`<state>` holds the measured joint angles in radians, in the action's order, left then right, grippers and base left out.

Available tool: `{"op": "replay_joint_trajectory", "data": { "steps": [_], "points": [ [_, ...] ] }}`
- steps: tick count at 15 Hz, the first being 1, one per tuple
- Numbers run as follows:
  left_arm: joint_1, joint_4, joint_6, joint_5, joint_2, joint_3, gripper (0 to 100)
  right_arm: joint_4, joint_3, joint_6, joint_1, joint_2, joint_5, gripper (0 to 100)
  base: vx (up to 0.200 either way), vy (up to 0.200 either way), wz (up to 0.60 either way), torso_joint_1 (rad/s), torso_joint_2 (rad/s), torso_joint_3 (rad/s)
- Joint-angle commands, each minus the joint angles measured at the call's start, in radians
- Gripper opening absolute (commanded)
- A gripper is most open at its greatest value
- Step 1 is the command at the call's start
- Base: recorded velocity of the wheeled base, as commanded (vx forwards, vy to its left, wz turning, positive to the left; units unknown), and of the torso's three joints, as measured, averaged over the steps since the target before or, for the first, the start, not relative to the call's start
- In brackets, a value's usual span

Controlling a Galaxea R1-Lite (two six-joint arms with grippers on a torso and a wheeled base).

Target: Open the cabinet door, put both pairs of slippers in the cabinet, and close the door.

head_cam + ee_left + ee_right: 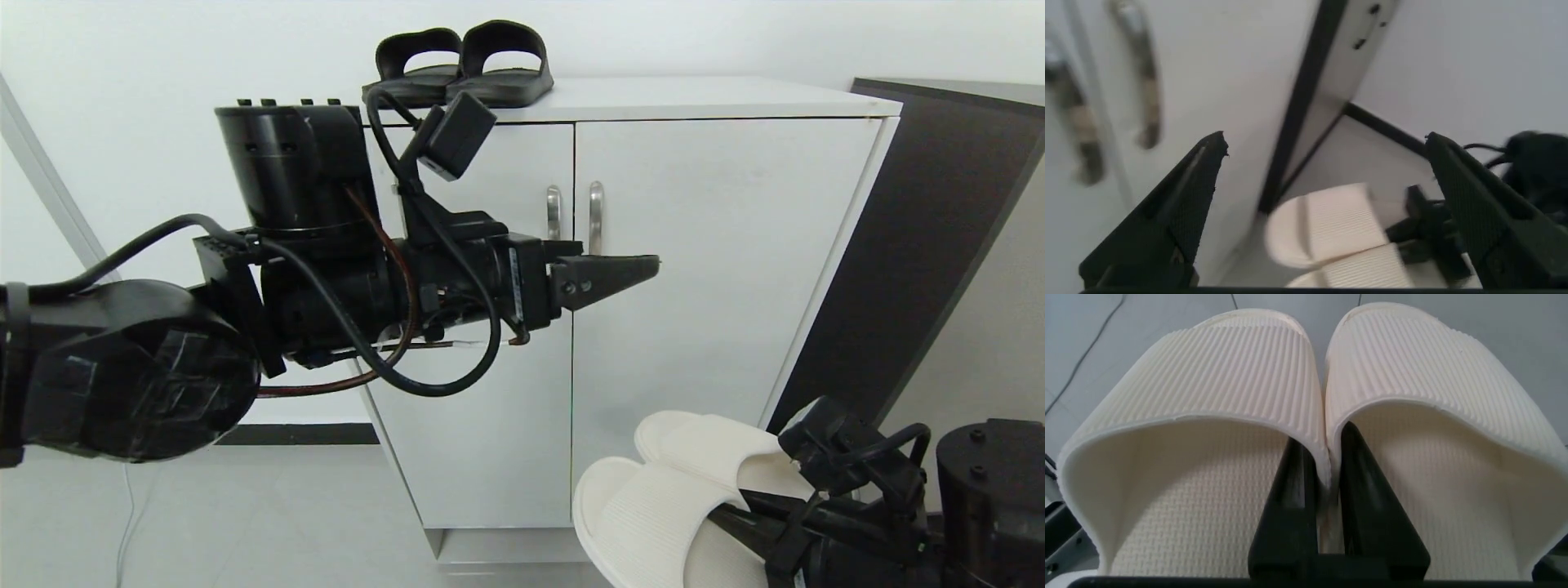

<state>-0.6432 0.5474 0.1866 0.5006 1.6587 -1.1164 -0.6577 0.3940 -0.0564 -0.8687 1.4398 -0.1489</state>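
Two white slippers in right pincer

A white wall is edged below by a dark skirting strip; a pale grey floor is seen beneath, a dark panel at the right.

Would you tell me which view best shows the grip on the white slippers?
The right wrist view: the right gripper pinches the white slippers by their touching inner sides. The head view shows them low before the cabinet; the left wrist view, far off.
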Motion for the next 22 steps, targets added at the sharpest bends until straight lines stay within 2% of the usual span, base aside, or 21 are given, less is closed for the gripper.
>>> {"op": "replay_joint_trajectory", "data": {
  "steps": [1, 2, 4, 7, 9, 14, 17, 19, 22],
  "points": [
    [-0.009, -0.006, 0.048, 0.042, 0.021, -0.051, 100, 0.0, 0.0, 0.0, -0.009, 0.004, 0.0, 0, 0.0, 0.0, 0.0, 0.0, 0.0, 0.0],
    [-0.015, -0.012, 0.08, 0.05, 0.047, -0.071, 100, 0.0, -0.004, 0.0, -0.01, 0.004, 0.0, 0, 0.0, 0.0, 0.0, 0.0, 0.0, 0.0],
    [-0.023, -0.018, 0.086, 0.032, 0.099, -0.12, 100, 0.0, -0.006, 0.0, -0.012, 0.005, 0.0, 0, 0.0, 0.0, 0.0, 0.0, 0.0, 0.0],
    [-0.024, -0.032, 0.086, -0.05, 0.142, -0.194, 100, 0.0, -0.006, 0.0, -0.013, 0.013, 0.0, 0, 0.0, 0.0, 0.0, 0.0, 0.0, 0.0],
    [-0.023, -0.098, 0.083, -0.085, 0.145, -0.23, 100, 0.0, -0.006, 0.0, -0.013, 0.017, 0.0, 0, 0.0, 0.0, 0.0, 0.0, 0.0, 0.0],
    [0.005, -0.113, 0.08, -0.145, 0.167, -0.249, 100, 0.0, -0.007, 0.001, -0.013, 0.021, 0.0, 0, 0.0, 0.0, 0.0, 0.0, 0.0, 0.0],
    [0.023, -0.113, 0.08, -0.152, 0.182, -0.255, 100, 0.0, -0.007, 0.001, -0.013, 0.025, -0.001, 0, 0.0, 0.0, 0.0, 0.0, 0.0, 0.0],
    [0.028, -0.113, 0.08, -0.175, 0.207, -0.28, 100, 0.0, -0.007, 0.001, -0.013, 0.025, -0.001, 0, 0.0, 0.0, 0.0, 0.0, 0.0, 0.0],
    [0.042, -0.121, 0.08, -0.179, 0.246, -0.338, 100, -0.002, -0.009, 0.0, -0.012, 0.027, -0.001, 0, 0.0, 0.0, 0.0, 0.0, 0.0, 0.0]
  ]
}}
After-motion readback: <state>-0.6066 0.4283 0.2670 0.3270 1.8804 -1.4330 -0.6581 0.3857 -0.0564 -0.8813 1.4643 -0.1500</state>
